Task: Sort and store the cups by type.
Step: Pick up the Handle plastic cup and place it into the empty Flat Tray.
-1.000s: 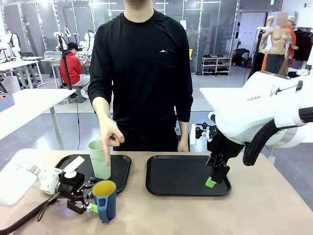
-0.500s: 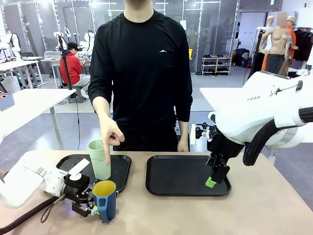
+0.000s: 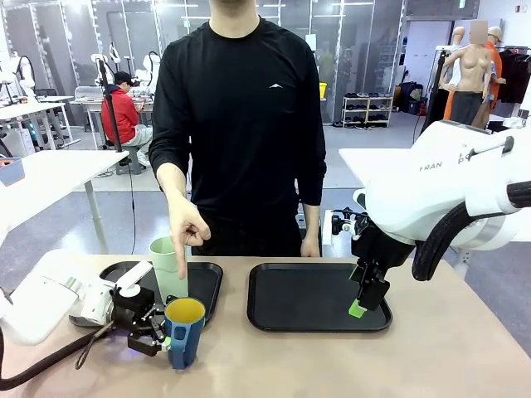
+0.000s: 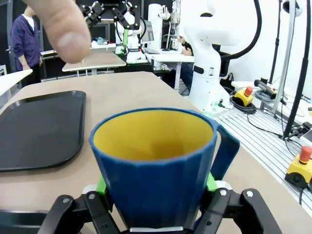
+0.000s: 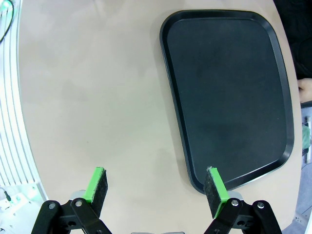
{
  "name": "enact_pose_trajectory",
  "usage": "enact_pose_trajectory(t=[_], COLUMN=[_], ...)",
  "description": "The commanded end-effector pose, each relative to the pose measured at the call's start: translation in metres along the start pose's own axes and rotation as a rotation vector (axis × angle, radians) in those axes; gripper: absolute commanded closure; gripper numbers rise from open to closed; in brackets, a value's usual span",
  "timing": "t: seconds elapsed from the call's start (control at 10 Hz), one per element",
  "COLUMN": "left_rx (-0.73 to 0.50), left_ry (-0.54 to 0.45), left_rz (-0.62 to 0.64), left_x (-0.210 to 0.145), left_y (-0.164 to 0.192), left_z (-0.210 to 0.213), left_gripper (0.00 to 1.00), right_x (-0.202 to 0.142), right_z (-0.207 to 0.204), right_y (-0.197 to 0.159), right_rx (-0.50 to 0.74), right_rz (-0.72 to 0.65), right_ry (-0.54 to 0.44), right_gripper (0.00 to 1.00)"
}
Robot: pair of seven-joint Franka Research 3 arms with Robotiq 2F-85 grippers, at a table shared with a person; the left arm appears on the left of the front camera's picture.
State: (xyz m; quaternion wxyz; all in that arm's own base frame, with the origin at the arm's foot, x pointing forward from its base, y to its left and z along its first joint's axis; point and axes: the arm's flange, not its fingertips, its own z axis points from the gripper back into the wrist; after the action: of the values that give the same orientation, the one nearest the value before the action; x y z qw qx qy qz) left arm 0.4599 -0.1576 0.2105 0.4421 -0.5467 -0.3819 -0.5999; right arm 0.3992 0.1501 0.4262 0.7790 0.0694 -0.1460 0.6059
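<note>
the left jaws (image 4: 156, 187) are clenched on the mug (image 4: 158, 165), their green pads (image 4: 101, 184) pressed against its blue wall on both sides, the handle sticking out to one side and the yellow inside facing up. in the front view the mug (image 3: 184, 330) stands at the near left of the bench (image 3: 332, 365), just in front of the left tray (image 3: 203, 286), with the left jaws (image 3: 162, 336) gripping it from the side. the tumbler (image 3: 168, 269) stands upright on that tray, and the person's hand (image 3: 187, 232) hangs over it with a finger pointing down at it. the right jaws (image 5: 155, 187) are released, pads spread wide with nothing between them, hovering above the near edge of the right tray (image 5: 229, 97). in the front view the right jaws (image 3: 358, 308) hang over the near right corner of that tray (image 3: 290, 307).
</note>
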Motion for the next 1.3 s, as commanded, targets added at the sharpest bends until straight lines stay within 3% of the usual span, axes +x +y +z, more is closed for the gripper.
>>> enact_pose_trajectory(t=[0.0, 0.1, 0.2, 0.7, 0.8, 1.2], left_rx=[-0.005, -0.005, 0.004, 0.063, 0.022, 0.011], left_ry=[-0.041, -0.039, -0.038, 0.010, 0.019, -0.005], left_rz=[-0.026, -0.027, -0.034, -0.031, -0.051, -0.001], left_x=[-0.018, -0.017, -0.016, 0.005, 0.015, 0.001], left_y=[-0.007, -0.008, -0.008, 0.011, 0.014, 0.006], left_z=[-0.003, -0.003, -0.004, -0.024, -0.023, -0.011], left_gripper=[0.53, 0.57, 0.72, 0.72, 0.72, 0.72], right_x=[0.000, 0.000, 0.000, 0.000, 0.000, 0.000], right_z=[0.000, 0.000, 0.000, 0.000, 0.000, 0.000], right_y=[0.001, 0.001, 0.001, 0.001, 0.001, 0.001], right_rx=[-0.007, -0.007, -0.007, -0.007, -0.007, -0.007], right_rz=[-0.004, -0.004, -0.004, -0.004, -0.004, -0.004], right_ry=[0.006, 0.006, 0.006, 0.006, 0.006, 0.006], right_gripper=[0.00, 0.00, 0.00, 0.00, 0.00, 0.00])
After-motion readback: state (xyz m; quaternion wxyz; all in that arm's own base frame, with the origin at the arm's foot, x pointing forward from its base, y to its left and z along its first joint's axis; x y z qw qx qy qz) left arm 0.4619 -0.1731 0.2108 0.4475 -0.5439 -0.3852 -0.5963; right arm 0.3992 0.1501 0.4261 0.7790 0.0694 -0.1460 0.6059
